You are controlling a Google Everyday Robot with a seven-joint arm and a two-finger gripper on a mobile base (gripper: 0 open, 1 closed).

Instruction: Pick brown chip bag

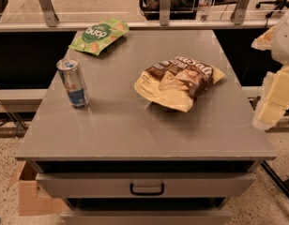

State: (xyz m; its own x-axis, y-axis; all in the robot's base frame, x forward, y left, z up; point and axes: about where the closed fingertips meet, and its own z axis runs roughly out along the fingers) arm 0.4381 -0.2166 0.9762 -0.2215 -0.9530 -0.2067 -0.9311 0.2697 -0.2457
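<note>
The brown chip bag [178, 81] lies flat on the grey table top [135, 125], right of the middle. It is crinkled, dark brown and pale cream-yellow, with white lettering and pictured chips. My gripper [272, 108] shows as pale cream blocks at the right edge of the view, beyond the table's right edge and to the right of the bag. It is apart from the bag and holds nothing that I can see.
A smaller green bag [98, 35] lies at the back left of the table. A blue and silver can [74, 83] stands upright at the left. A drawer with a black handle [147, 189] is below the front edge. A cardboard box [31, 195] sits on the floor at left.
</note>
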